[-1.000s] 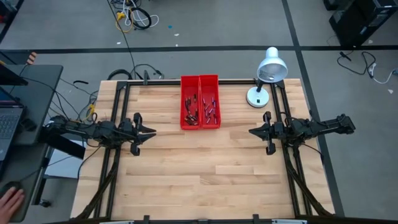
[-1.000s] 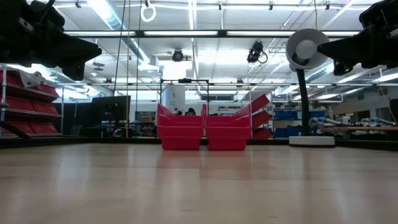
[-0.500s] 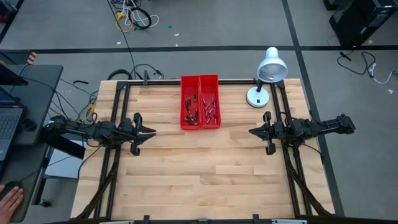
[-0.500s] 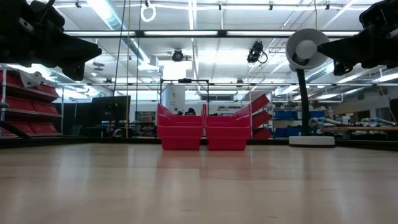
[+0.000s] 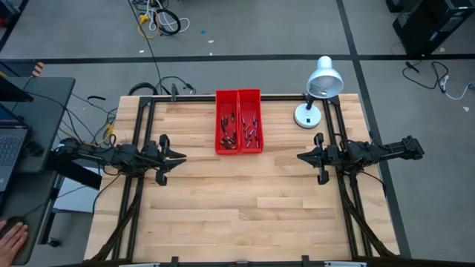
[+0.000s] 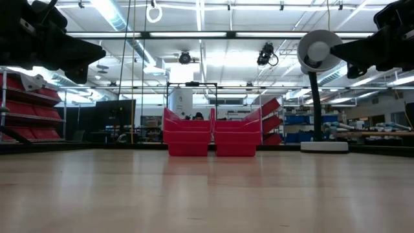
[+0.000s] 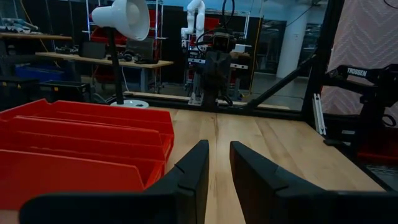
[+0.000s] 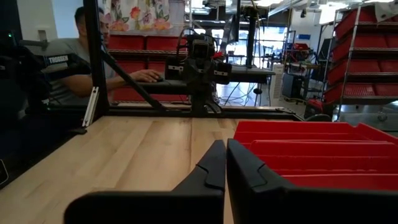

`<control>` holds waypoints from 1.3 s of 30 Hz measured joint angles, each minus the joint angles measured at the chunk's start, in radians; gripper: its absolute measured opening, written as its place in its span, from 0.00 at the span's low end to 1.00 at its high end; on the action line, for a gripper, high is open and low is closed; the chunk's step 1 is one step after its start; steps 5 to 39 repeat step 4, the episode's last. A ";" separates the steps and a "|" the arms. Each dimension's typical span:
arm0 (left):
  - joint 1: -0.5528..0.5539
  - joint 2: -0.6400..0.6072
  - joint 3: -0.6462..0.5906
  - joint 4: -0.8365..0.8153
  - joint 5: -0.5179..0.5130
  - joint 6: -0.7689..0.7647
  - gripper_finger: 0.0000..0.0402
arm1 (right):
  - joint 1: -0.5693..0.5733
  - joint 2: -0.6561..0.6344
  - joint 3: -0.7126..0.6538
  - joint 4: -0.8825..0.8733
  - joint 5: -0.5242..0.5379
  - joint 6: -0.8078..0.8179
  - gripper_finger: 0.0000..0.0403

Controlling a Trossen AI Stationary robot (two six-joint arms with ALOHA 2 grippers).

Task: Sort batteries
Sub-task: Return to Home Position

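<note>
Batteries (image 5: 239, 132) in red bins (image 6: 187, 147); wood table (image 5: 237, 211); shelving (image 6: 29, 109) behind.

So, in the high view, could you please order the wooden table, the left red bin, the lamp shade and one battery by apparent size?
1. wooden table
2. left red bin
3. lamp shade, raised nearer the camera, so unsure against the bin
4. battery, far smallest

Fluorescent strip lights (image 6: 200, 35) lit a workshop hall beyond the wooden table (image 5: 237, 215). Shelves of red storage bins (image 6: 19, 107) lined one side, and loose cables (image 5: 157, 21) lay on the grey floor (image 5: 245, 33). A white desk lamp (image 5: 320, 78) stood at the table's far right corner. A person (image 8: 68, 65) sat at a side desk (image 5: 48, 96).
</note>
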State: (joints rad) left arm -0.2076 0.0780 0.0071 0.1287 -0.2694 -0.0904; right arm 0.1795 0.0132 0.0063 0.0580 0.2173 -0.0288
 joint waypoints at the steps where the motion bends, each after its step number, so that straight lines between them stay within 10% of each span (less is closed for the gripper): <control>1: 0.000 0.000 0.000 0.000 0.000 0.000 0.20 | 0.000 0.000 0.000 0.000 0.000 0.000 0.00; 39: 0.000 0.000 0.000 0.000 0.000 0.000 0.20 | 0.000 0.000 0.000 0.000 0.000 0.000 0.00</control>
